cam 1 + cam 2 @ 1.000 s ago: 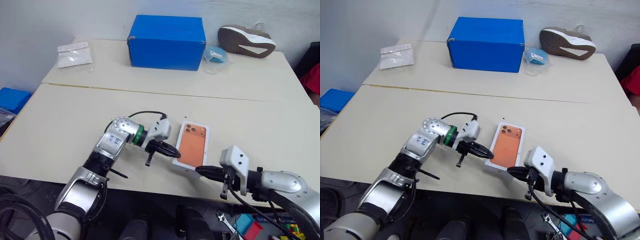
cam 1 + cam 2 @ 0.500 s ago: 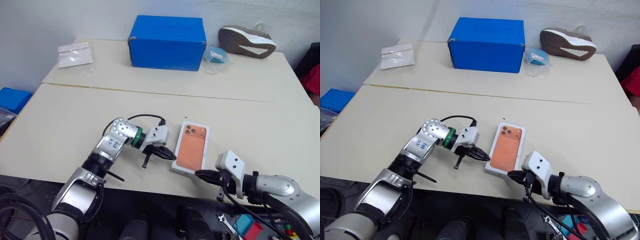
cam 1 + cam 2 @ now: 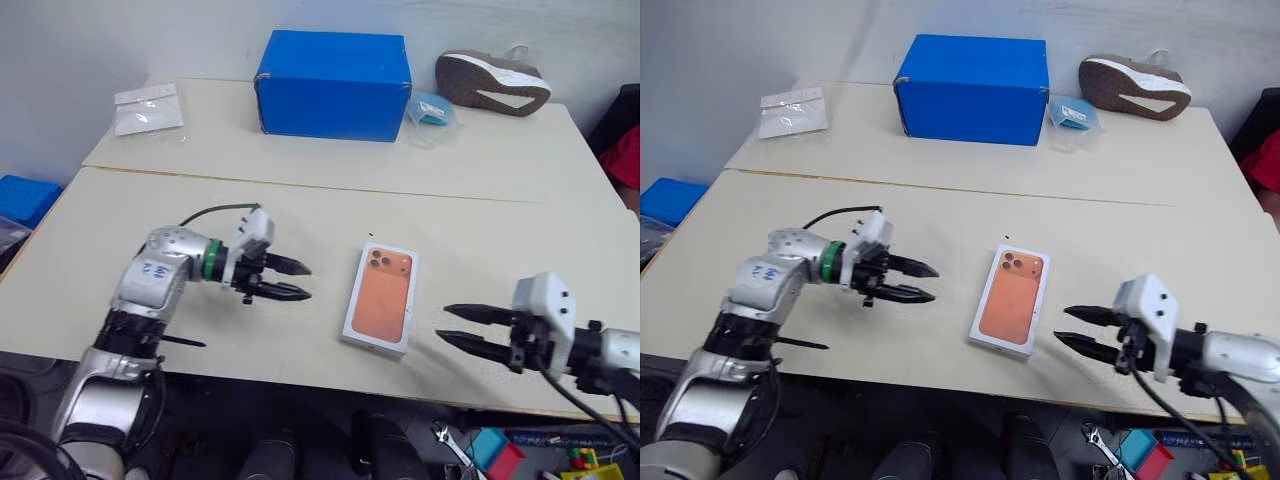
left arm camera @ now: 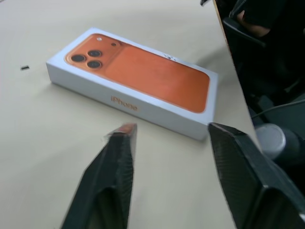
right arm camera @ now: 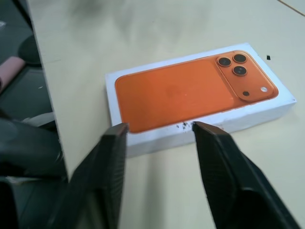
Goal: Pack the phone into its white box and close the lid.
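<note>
Both grippers stood apart from the closed white box (image 3: 379, 301), each with its two black fingers spread and nothing between them: the left gripper (image 3: 297, 280) hung to the left of the box, pointing toward it across bare tabletop, and the right gripper (image 3: 457, 327) hung just off the box's near right corner, over the tabletop, also pointing toward it. By size, the cream table (image 3: 130, 260) came first, with the box lying flat close to its front edge and a seam running across the top well behind the box. A big blue box (image 3: 333, 83) sat far behind the white box, toward the back wall. A shoe (image 3: 492, 80) lay sole-up to the right of the blue box, with a small clear bag holding something blue (image 3: 430, 108) between the two. A clear plastic packet (image 3: 148, 108) lay well to the left of the blue box. The lid (image 4: 143, 76) sat fully down over the white box, its printed orange phone face up and the printed camera lenses at the end farther from the table's front edge. The phone itself could not be seen with the lid on.
</note>
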`<control>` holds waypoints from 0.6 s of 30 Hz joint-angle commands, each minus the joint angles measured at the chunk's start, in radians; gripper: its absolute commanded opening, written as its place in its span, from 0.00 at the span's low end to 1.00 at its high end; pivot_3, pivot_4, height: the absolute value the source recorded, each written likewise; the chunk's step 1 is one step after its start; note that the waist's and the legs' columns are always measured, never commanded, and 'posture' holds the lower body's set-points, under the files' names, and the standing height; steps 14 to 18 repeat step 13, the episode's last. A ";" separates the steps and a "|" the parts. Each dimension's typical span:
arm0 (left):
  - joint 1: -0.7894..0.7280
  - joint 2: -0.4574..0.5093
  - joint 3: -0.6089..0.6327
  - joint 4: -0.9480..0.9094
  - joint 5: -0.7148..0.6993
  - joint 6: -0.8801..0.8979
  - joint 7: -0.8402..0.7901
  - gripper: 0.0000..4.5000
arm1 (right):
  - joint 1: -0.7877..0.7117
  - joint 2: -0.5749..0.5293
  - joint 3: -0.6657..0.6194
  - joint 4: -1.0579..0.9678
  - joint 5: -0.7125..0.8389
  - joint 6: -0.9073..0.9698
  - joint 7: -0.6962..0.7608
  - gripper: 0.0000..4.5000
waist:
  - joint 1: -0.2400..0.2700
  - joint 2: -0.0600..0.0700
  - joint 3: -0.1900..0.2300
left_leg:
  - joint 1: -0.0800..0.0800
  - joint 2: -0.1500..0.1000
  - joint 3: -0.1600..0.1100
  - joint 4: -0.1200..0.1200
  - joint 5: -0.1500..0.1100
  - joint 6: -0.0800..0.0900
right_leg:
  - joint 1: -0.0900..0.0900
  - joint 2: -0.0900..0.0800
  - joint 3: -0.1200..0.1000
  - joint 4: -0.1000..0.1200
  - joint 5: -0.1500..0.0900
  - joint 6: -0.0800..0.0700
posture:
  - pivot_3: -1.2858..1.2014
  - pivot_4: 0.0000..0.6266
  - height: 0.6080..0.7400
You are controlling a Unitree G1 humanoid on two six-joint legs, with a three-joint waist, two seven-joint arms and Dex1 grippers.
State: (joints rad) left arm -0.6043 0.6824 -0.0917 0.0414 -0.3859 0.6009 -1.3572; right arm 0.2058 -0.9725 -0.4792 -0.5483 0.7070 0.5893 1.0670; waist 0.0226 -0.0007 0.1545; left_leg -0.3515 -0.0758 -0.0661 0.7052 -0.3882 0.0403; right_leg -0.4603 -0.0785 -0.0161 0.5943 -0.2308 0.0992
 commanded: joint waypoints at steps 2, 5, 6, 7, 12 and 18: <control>0.060 0.155 0.127 -0.123 -0.107 0.088 -0.050 0.90 | -0.020 -0.091 -0.160 0.129 0.076 0.023 0.167 0.83 | 0.002 0.000 0.000 | 0.000 0.000 0.000 0.000 0.000 0.000 | 0.000 0.000 0.000 0.000 0.000 0.000 | 0.52 0.24 1.00; 0.088 0.226 0.193 -0.128 -0.130 0.090 -0.042 1.00 | -0.037 -0.131 -0.219 0.233 0.077 0.030 0.225 1.00 | 0.002 0.001 0.000 | 0.000 0.001 0.000 0.000 0.000 0.000 | 0.000 0.000 0.000 0.000 0.000 0.000 | 0.52 0.24 1.00; 0.085 0.224 0.222 -0.121 -0.142 0.100 -0.008 1.00 | -0.049 -0.140 -0.229 0.262 0.066 0.026 0.224 1.00 | 0.005 0.001 0.000 | 0.000 0.001 0.000 0.000 0.000 0.000 | 0.001 0.000 0.000 -0.001 0.000 0.000 | 0.52 0.24 1.00; 0.084 0.222 0.245 -0.115 -0.150 0.106 0.018 1.00 | -0.063 -0.147 -0.235 0.285 0.060 0.024 0.221 1.00 | 0.007 0.001 0.000 | 0.000 0.001 0.000 0.000 0.000 0.000 | 0.001 -0.001 0.000 -0.001 0.000 0.000 | 0.52 0.24 1.00; 0.101 0.196 0.265 -0.129 -0.153 0.068 0.077 1.00 | -0.126 -0.155 -0.211 0.310 0.056 0.024 0.210 1.00 | 0.004 0.001 0.000 | 0.000 0.001 0.000 -0.001 -0.001 -0.001 | 0.000 -0.001 0.000 -0.002 0.000 0.000 | 0.52 0.24 1.00; 0.104 0.191 0.260 -0.133 -0.149 0.056 0.083 1.00 | -0.140 -0.154 -0.201 0.310 0.058 0.028 0.202 1.00 | 0.004 0.001 0.000 | 0.000 0.001 0.000 -0.001 -0.001 -0.001 | 0.000 -0.001 0.000 -0.001 0.000 0.000 | 0.52 0.24 1.00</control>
